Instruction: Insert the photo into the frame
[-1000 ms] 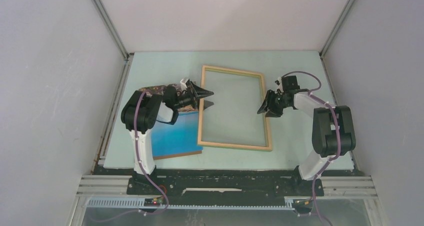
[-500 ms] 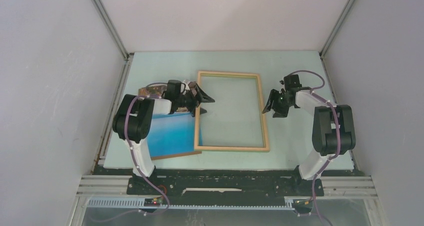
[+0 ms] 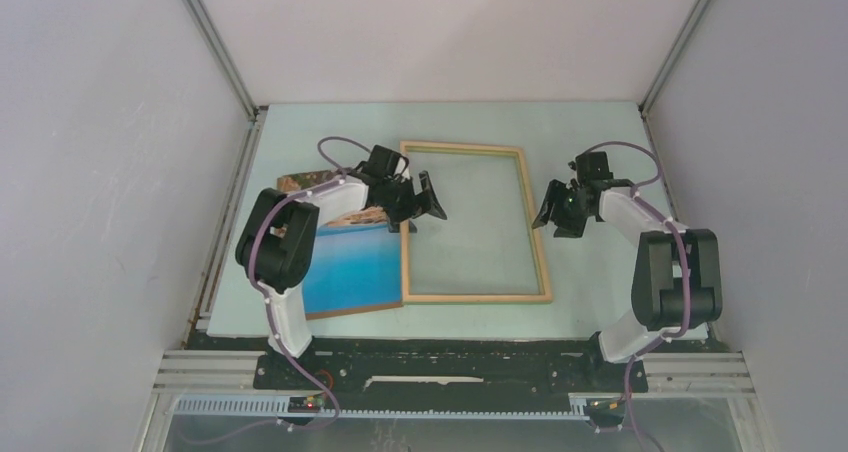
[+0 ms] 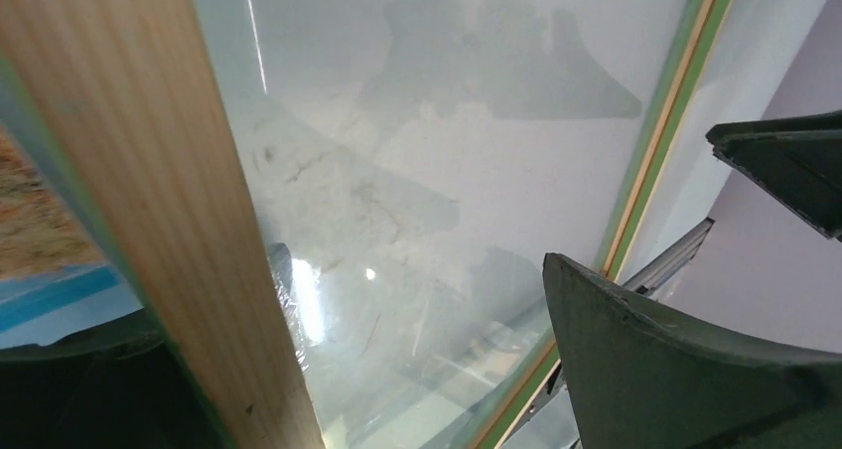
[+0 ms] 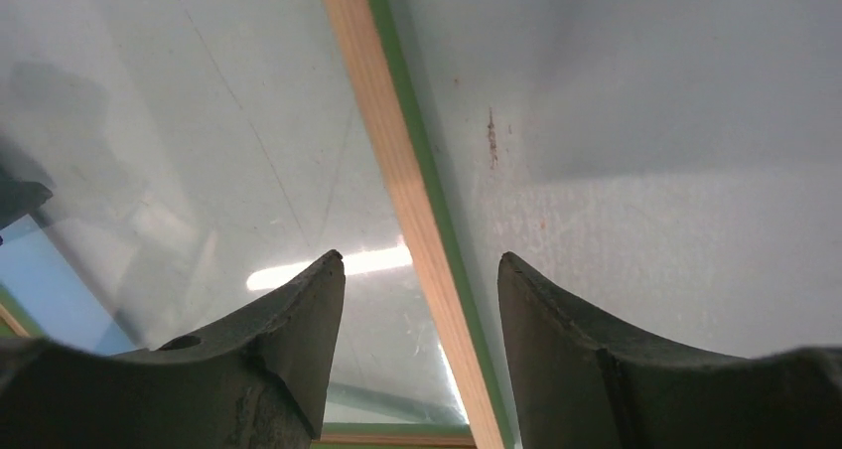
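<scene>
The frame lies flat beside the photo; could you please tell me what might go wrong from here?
1. The open right fingers straddle the frame's right rail; any sideways motion could drag it askew.
2. The photo lies close beside the left rail, partly under the left arm, so the open left fingers may nudge the frame while reaching for it.

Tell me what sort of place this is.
Probably a robot test cell in a lab: plain grey walls box in a pale table, the left arm and right arm stand by metal rails at its near edge, and a frame and photo lie on it.
</scene>
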Controlling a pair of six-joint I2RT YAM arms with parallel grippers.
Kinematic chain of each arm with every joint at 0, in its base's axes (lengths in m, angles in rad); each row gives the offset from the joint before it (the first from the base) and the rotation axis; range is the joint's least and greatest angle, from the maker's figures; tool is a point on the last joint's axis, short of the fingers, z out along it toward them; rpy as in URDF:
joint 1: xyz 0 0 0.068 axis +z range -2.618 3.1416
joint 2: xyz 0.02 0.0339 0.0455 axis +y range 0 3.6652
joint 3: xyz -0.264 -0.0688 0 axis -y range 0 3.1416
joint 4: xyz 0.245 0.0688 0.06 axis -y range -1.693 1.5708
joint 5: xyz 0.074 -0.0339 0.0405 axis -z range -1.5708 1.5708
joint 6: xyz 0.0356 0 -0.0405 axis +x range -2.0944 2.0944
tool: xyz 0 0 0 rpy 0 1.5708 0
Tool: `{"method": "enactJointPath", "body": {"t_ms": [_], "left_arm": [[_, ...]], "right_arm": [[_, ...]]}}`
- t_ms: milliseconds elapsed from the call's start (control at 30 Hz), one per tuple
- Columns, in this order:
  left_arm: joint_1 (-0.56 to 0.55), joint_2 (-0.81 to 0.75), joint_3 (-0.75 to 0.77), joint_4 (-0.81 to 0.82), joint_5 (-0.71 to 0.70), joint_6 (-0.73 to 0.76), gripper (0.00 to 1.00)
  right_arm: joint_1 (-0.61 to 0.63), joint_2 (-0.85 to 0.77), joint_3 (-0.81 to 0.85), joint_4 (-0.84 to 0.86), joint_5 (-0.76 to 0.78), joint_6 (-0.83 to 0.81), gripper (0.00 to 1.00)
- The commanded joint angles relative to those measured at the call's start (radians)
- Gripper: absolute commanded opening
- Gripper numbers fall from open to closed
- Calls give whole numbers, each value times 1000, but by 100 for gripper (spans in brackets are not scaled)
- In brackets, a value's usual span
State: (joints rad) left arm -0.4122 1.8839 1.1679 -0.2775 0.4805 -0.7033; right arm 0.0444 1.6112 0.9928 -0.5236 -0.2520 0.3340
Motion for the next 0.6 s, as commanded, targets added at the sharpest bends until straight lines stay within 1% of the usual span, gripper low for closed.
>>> {"method": "enactJointPath", "body": {"t_ms": [0, 100, 200, 267, 367, 467, 567], "left_arm": [[-62, 40, 190, -158, -110, 42, 100], [-86, 81, 267, -219, -170, 56, 100], [-112, 126, 368, -301, -241, 102, 100], [-120, 168, 460, -374, -266, 137, 100], [-128, 187, 531, -447, -301, 188, 100], [-106, 139, 486, -425, -240, 202, 100], [-63, 67, 394, -337, -78, 191, 100]], "right_arm": [[-31, -60, -35, 19, -3, -20, 66], [-36, -74, -52, 26, -14, -24, 66], [-36, -89, -66, 42, -26, -26, 66], [-50, -94, -73, 51, -35, -26, 65], [-70, -103, -81, 61, -56, -26, 66], [-72, -110, -82, 65, -72, -25, 66], [-73, -103, -82, 73, -82, -23, 66]]}}
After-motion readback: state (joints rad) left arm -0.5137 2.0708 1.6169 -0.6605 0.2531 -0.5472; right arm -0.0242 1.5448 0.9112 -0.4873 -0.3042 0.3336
